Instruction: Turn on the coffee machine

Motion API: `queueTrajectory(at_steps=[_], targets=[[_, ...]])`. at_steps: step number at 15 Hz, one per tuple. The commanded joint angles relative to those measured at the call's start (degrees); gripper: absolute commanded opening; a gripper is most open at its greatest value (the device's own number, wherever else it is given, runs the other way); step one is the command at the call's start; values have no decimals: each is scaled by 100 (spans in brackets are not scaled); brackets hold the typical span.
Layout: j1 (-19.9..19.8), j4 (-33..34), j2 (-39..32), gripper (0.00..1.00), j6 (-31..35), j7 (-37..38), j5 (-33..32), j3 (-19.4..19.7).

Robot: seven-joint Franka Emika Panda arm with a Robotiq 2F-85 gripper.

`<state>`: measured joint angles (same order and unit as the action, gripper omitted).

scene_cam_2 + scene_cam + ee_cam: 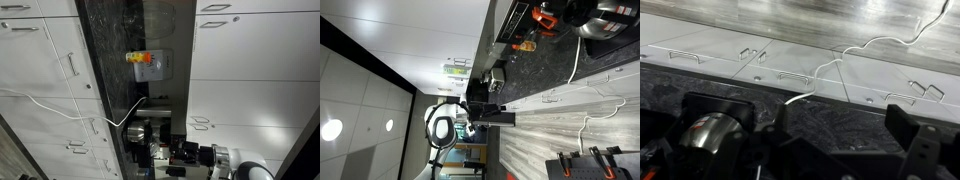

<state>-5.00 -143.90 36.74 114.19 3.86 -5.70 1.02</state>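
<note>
The coffee machine [492, 78] is a small black box with a silver part on the dark granite counter. It also shows in an exterior view [150, 130] and at the left of the wrist view [708, 135], where its shiny round part shows. My gripper [845, 135] is open and empty, its two dark fingers over bare counter just beside the machine. In one exterior view the gripper [483, 108] [170, 155] hangs close to the machine; I cannot tell whether it touches it.
A small orange item [525, 45] [143, 60] stands further along the counter. A big steel pot [605, 20] is part of the coffee machine. A white cable [815, 80] runs from beside the machine over the counter edge, in front of white cabinet drawers [790, 60].
</note>
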Motion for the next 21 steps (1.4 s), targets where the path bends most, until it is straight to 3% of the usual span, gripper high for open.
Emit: queueTrajectory(at_steps=[1,8,13,21], targets=[[-276,-111,264,100,331,-70,-398,177],[-618,84,257,100,1050,-975,-925,994],[-690,469,59,100,1089,-1971,-999,1576],[-710,446,109,100,1073,-2093,-882,1643]])
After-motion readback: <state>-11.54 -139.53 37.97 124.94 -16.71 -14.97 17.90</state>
